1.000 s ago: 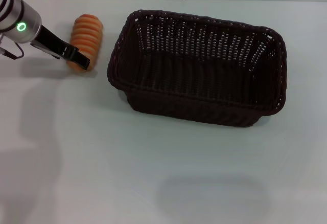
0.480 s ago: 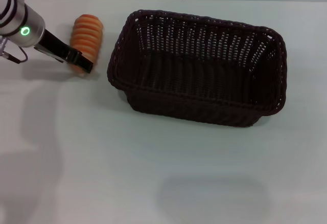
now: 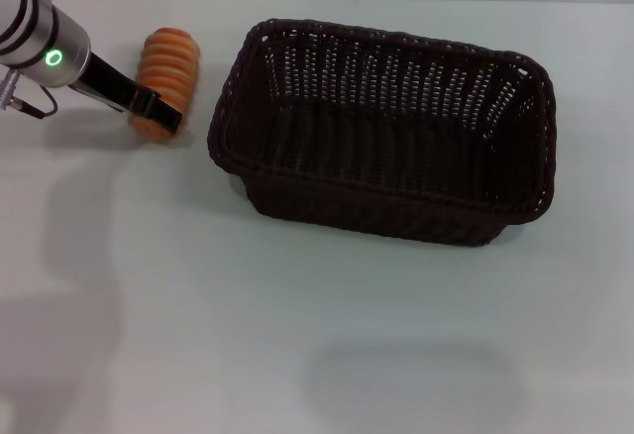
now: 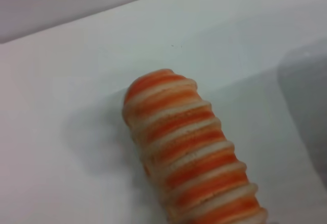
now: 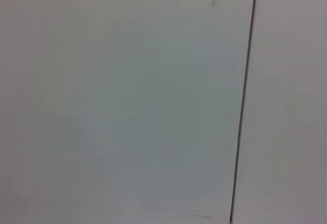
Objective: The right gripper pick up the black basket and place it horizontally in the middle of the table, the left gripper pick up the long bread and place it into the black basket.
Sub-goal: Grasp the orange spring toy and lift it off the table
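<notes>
The black basket [image 3: 381, 129] sits on the table [image 3: 297, 335], in the upper middle and right of the head view. The long bread [image 3: 166, 69] lies on the table in the upper left, just beside the basket's left end but apart from it. The left gripper [image 3: 158, 115] comes in from the far upper left and is at the bread's near end

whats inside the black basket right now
Nothing shows inside the black basket; only its woven floor and walls. The near wall hides a strip of the floor. The long bread lies outside on the table, at the left gripper.
</notes>
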`<action>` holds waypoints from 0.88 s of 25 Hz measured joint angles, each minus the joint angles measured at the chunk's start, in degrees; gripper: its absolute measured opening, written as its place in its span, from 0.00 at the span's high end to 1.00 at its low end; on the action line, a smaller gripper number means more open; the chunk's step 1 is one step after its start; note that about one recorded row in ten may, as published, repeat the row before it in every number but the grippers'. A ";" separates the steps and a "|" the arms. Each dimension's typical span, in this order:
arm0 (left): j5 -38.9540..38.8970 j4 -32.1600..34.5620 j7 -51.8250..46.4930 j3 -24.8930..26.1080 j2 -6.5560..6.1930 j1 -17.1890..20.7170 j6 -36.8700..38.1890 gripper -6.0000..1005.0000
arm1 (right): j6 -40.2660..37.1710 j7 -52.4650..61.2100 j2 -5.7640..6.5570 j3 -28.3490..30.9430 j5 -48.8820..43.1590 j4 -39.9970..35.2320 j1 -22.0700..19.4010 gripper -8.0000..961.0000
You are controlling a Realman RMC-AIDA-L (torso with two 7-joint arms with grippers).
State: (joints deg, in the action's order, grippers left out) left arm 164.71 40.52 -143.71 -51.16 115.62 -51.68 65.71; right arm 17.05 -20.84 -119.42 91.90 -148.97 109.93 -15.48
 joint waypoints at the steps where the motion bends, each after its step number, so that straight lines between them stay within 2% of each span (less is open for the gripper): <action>1: 0.00 0.00 0.00 0.00 0.00 0.00 0.00 0.17 | 0.00 0.00 0.00 0.00 0.00 0.00 0.00 0.48; 19: 0.36 -1.18 -0.85 -0.37 0.03 0.53 -1.19 0.17 | -0.03 -0.13 0.06 -2.11 -0.73 1.29 0.48 0.48; 22: 0.35 -1.95 -0.91 -1.89 0.05 0.68 -0.95 0.24 | -0.32 -0.15 0.07 -2.58 -0.73 1.36 0.55 0.48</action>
State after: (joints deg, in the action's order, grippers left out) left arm 165.06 38.58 -144.62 -53.05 115.67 -51.00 64.75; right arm 16.73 -20.98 -119.35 89.33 -149.70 111.28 -14.93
